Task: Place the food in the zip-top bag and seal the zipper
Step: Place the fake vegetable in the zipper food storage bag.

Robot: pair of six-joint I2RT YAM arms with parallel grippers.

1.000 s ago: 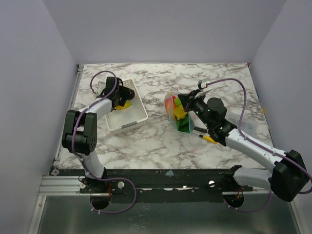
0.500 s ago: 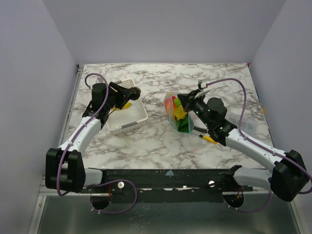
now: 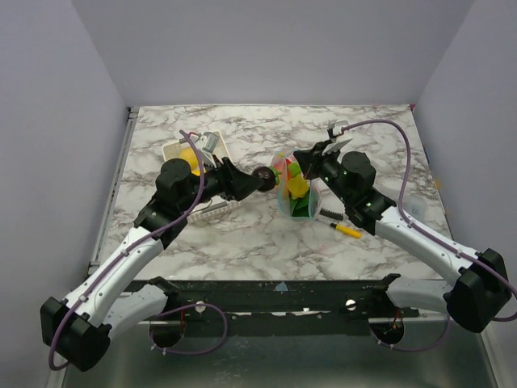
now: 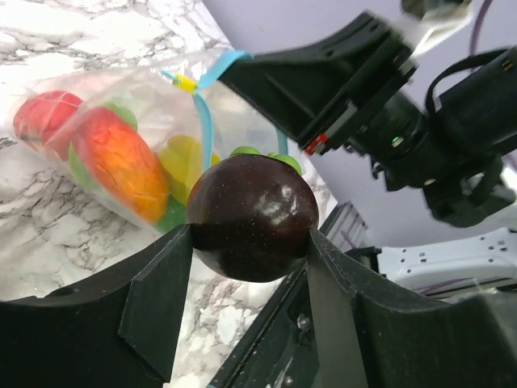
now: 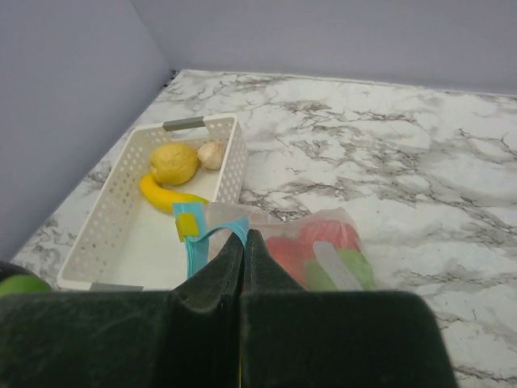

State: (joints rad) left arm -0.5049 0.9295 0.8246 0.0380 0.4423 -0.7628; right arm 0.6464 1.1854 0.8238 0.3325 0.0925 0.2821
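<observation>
Grip: my left gripper (image 4: 249, 236) is clamped on the dark mangosteen (image 4: 252, 217), one finger on each flank.
Bag: zip-top bag (image 3: 292, 192) stands mid-table, part filled; my right gripper (image 5: 244, 242) is closed tight on the zipper (image 5: 212, 234), holding the mouth up.
Bearing: mouth just beyond the mangosteen, to its right; zipper runs upright across my path.
Change: a second ago my left gripper was in the basket (image 5: 105, 234); now it is at the bag.

Counter (image 3: 242, 242): white marble, grey veins.
Back wall (image 3: 266, 48): plain pale lavender-grey.
Side walls (image 3: 48, 162): same plain colour, closing both sides.
Near edge: dark metal rail (image 3: 266, 289).
Light: soft, even.
</observation>
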